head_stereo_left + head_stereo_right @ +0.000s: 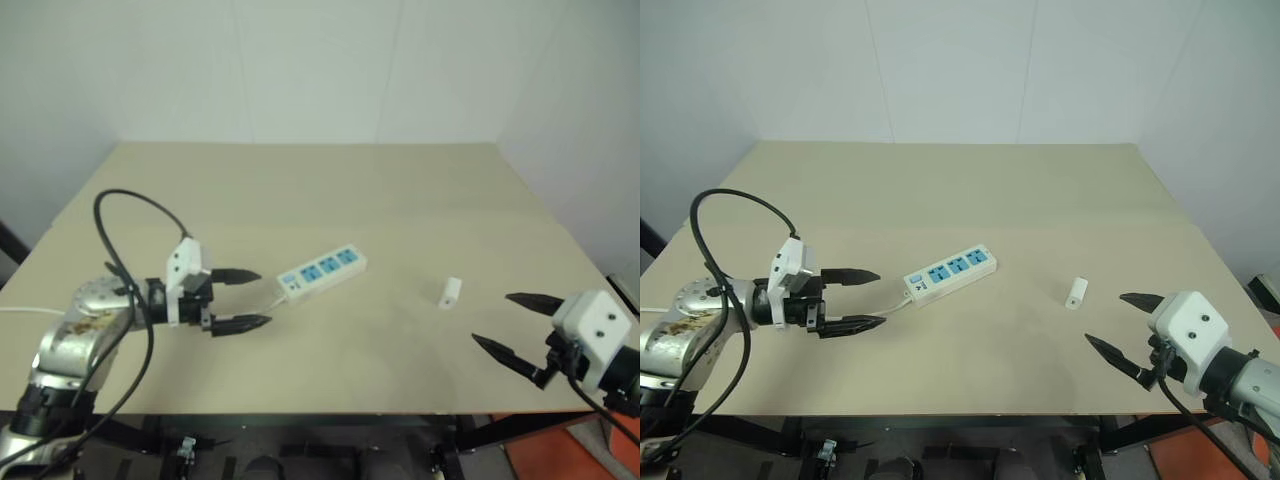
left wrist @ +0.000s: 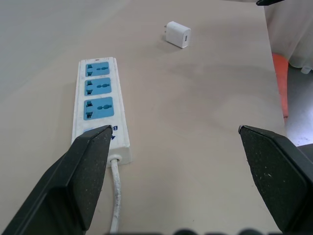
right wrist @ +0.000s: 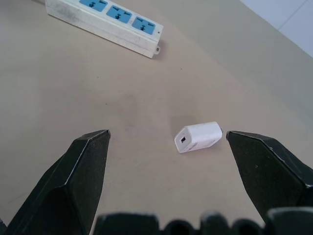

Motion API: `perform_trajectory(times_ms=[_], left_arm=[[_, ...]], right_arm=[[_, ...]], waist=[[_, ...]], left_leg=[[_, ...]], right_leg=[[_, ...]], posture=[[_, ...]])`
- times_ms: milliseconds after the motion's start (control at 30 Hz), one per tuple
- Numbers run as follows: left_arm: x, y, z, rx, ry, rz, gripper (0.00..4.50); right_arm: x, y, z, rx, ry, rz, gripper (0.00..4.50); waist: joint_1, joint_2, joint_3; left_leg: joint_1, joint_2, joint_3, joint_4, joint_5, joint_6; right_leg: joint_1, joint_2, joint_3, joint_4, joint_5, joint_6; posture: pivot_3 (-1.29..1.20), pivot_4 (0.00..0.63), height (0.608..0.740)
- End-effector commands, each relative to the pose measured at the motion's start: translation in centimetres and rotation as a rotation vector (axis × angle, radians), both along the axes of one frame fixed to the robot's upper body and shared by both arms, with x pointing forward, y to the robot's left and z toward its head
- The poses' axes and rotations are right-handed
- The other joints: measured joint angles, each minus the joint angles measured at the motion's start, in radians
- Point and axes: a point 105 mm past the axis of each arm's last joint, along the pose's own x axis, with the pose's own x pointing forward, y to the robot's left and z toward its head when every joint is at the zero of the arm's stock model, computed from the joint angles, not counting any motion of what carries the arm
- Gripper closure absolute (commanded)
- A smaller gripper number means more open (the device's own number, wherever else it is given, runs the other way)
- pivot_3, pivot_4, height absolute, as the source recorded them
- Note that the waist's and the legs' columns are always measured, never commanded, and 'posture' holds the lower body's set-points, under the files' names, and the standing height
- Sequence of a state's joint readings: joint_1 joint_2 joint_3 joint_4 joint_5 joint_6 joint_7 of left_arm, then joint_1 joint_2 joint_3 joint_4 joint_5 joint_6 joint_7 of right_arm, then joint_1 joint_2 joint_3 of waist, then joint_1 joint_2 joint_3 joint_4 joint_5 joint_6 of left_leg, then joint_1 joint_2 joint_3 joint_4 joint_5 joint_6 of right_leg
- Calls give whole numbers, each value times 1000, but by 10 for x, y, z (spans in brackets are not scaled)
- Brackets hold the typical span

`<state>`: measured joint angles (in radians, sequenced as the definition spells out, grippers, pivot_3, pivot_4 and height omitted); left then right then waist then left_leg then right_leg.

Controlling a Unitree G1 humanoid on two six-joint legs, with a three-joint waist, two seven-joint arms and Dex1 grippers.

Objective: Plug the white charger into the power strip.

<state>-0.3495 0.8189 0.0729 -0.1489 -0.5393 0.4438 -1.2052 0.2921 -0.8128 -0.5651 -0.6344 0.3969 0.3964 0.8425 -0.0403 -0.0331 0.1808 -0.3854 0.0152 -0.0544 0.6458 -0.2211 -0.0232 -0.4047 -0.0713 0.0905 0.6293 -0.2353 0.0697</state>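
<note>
Two grippers, left (image 1: 250, 299) and right (image 1: 503, 322), are held wide apart, empty; white charger (image 1: 450, 292) is seen at three o'clock of power strip (image 1: 322, 271).

The power strip (image 1: 322, 270) lies flat, its three blue sockets facing up and its cord end just ahead of the left gripper (image 1: 247, 299). The white charger (image 3: 198, 137) lies on its side, well apart from the strip, just before the right gripper (image 3: 166, 142), which stands wide.
</note>
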Motion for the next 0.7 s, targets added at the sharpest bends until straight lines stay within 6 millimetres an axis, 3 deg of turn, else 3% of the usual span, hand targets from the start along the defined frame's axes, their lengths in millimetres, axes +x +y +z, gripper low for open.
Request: perform_trajectory(times_ms=[33, 267, 700], left_arm=[[-3, 3, 12, 2, -46, -5, 0], [0, 11, 2, 6, -37, 7, 0], [6, 36, -37, 4, -25, 19, 0]], right_arm=[[-1, 2, 10, -20, -46, 9, 19], [-2, 4, 8, -15, -30, 23, 19], [-5, 6, 7, -12, -17, 34, 19]], waist=[[0, 0, 0], [0, 0, 0], [1, 0, 0]], left_leg=[[0, 0, 0, 0, 0, 0], [0, 0, 0, 0, 0, 0], [0, 0, 0, 0, 0, 0]], right_leg=[[0, 0, 0, 0, 0, 0], [0, 0, 0, 0, 0, 0], [0, 0, 0, 0, 0, 0]], posture=[[0, 150, 740], [0, 150, 740], [0, 150, 740]])
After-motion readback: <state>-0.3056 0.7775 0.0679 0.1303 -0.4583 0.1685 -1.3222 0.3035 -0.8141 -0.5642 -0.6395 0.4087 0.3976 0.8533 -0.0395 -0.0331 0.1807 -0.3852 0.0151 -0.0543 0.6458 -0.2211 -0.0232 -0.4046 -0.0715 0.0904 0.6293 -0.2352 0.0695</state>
